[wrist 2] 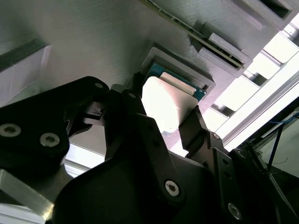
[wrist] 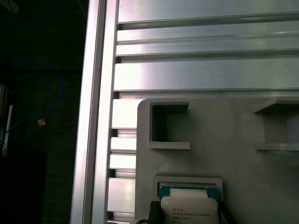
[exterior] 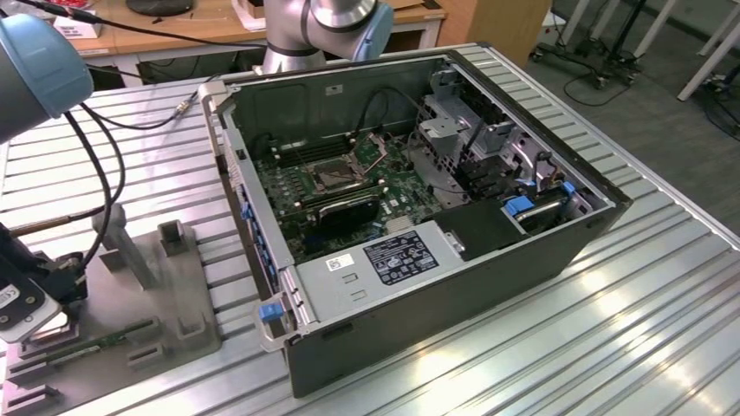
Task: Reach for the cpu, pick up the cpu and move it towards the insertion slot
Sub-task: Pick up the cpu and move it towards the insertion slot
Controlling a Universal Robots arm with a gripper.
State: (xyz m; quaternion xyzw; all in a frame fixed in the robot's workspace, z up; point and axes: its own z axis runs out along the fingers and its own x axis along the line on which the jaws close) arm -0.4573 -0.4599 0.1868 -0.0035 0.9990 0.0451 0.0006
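Closest to the lens, the gripper (wrist 2: 166, 97) straddles the cpu (wrist 2: 170, 108) in the second wrist view; whether it is clamped on the chip or only flanking it cannot be told. On the aluminium table (exterior: 601, 347), the open computer case (exterior: 486, 277) stands just beside the grey fixture plate (exterior: 173, 303), on the exterior view's right of it, its insertion slot (exterior: 336, 179) well apart from the plate, while the cpu lies in a framed recess near the plate's edge. An off-centre or tilted grip would likely snag the chip on the recess rim, cocking or dropping it.
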